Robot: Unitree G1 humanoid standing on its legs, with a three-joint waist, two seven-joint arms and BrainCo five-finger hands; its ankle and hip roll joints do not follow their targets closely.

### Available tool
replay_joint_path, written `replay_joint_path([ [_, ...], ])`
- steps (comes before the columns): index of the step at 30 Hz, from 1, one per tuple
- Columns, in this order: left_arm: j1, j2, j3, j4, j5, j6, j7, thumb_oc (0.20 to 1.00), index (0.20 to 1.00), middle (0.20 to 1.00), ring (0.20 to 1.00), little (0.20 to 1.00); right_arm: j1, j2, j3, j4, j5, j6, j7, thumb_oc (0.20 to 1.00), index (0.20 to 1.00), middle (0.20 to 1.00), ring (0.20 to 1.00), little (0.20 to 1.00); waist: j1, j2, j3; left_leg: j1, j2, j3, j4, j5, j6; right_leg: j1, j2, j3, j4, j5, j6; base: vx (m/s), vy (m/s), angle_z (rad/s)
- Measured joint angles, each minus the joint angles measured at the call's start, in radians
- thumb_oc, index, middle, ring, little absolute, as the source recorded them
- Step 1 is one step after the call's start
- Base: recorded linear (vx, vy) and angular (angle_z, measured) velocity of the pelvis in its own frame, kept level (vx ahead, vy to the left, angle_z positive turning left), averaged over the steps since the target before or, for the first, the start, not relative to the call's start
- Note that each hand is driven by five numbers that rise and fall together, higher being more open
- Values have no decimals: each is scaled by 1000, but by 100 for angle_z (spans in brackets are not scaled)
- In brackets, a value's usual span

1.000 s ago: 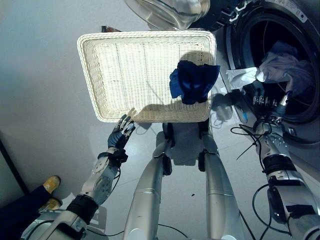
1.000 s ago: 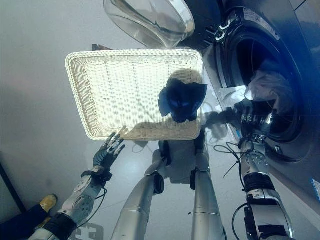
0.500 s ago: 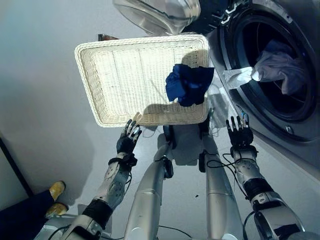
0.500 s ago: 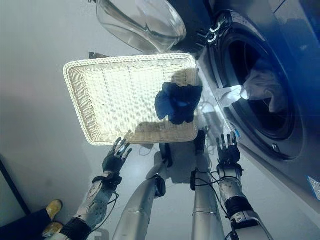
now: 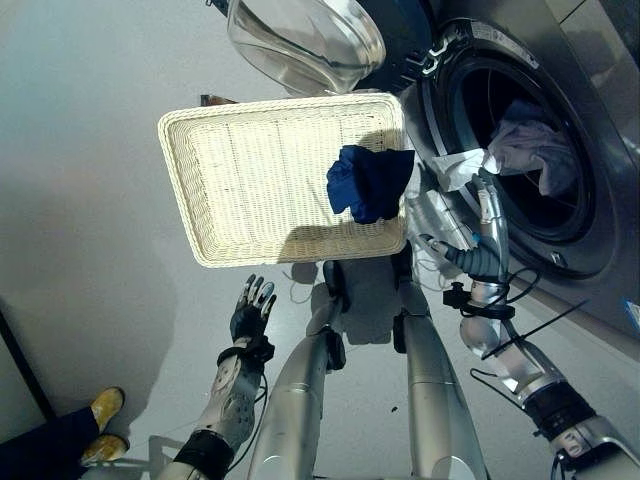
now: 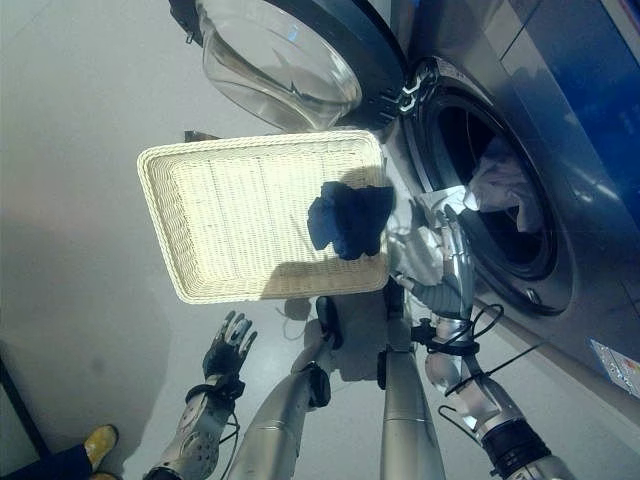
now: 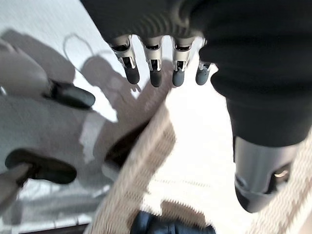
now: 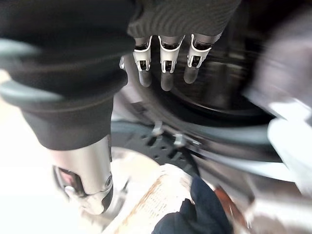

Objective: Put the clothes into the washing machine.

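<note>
basket [image 5: 250, 180]: white wicker, on floor just beside washer.
blue cloth [image 5: 368, 182]: in basket, draped at the rim nearest the washer.
washer [image 5: 560, 130]: door [image 5: 305, 40] swung open; pale clothes [image 5: 525, 150] in drum, hanging over its lip.
R hand [image 5: 485, 235]: fingers straight, empty, near drum opening.
L hand [image 5: 250, 310]: fingers relaxed & spread, empty, near basket's near edge.

Two head views straight down over the basket [image 5: 230, 180] and washing machine [image 5: 560, 150]; wrist views close along each hand.
</note>
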Motion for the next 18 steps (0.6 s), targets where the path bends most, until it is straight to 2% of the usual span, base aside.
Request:
replay_joint_path([
  [2, 0, 0, 0, 0, 0, 0, 0, 1000, 1000, 1000, 1000, 1000, 0, 0, 0, 0, 0, 0, 0, 1000, 1000, 1000, 1000, 1000, 0, 0, 0, 0, 0, 0, 0, 0, 0, 0, 0, 0, 0, 0, 0, -12, -4, 13],
  [3, 0, -1, 8, 30, 0, 0, -19, 1000, 1000, 1000, 1000, 1000, -26, -11, 20, 22, -71, 22, -13, 1000, 1000, 1000, 1000, 1000, 0, -2, 1, 10, 0, -21, -13, 11, -3, 17, 0, -19, -12, 2, -2, -6, -2, 16],
  [6, 0, -1, 8, 30, 0, 0, -19, 1000, 1000, 1000, 1000, 1000, -26, -11, 20, 22, -71, 22, -13, 1000, 1000, 1000, 1000, 1000, 0, -2, 1, 10, 0, -21, -13, 11, -3, 17, 0, -19, -12, 2, -2, -26, -20, 8],
  [7, 0, 2, 10, 58, 0, 0, -29, 1000, 1000, 1000, 1000, 1000, -68, -6, 45, 32, -108, 31, -17, 1000, 1000, 1000, 1000, 1000, 3, -16, 1, 10, 1, -25, -16, 14, -3, 24, 2, -28, -20, 4, -4, -127, -157, 11],
  [9, -13, -6, 27, 133, 5, 3, -58, 1000, 1000, 1000, 1000, 1000, -172, -39, 145, 83, -140, 87, 1, 1000, 1000, 1000, 1000, 1000, 2, -25, 2, 10, -1, -59, -21, 12, -5, 50, -8, -56, -16, 2, 3, -99, -137, 30],
  [10, -39, -5, 31, 189, 19, 22, -65, 1000, 1000, 1000, 1000, 1000, -207, -76, 223, 125, -156, 128, 37, 1000, 1000, 1000, 1000, 1000, 2, -26, 1, 19, 4, -90, -4, 8, -13, 81, -10, -89, -18, -13, 4, -19, -23, 61],
  [11, -39, 6, 32, 188, 23, 28, -68, 1000, 1000, 1000, 1000, 1000, -201, -81, 230, 129, -166, 141, 50, 1000, 1000, 1000, 1000, 1000, 4, -33, -2, 29, 11, -95, -6, 17, -18, 89, -7, -95, -17, -23, -4, -19, -27, 77],
  [13, -43, 36, 30, 182, 30, 35, -71, 1000, 1000, 1000, 1000, 1000, -203, -78, 221, 139, -168, 170, 70, 1000, 1000, 1000, 1000, 1000, 26, -51, -4, 24, 22, -100, -24, 39, -23, 92, 2, -99, -16, -31, -11, -13, -35, 60],
  [15, -57, 58, 29, 202, 30, 50, -70, 1000, 1000, 1000, 1000, 1000, -251, -67, 254, 219, -168, 205, 113, 1000, 1000, 1000, 1000, 1000, 70, -57, -2, 20, 30, -104, -55, 64, -27, 91, 8, -99, -20, -33, -13, -5, -34, 41],
  [18, -57, 75, 24, 210, 30, 55, -71, 1000, 1000, 1000, 1000, 1000, -320, -52, 305, 288, -163, 263, 170, 1000, 1000, 1000, 1000, 1000, 84, -59, -1, 20, 25, -121, -88, 86, -25, 89, 5, -115, -24, -34, -11, 1, -19, 19],
])
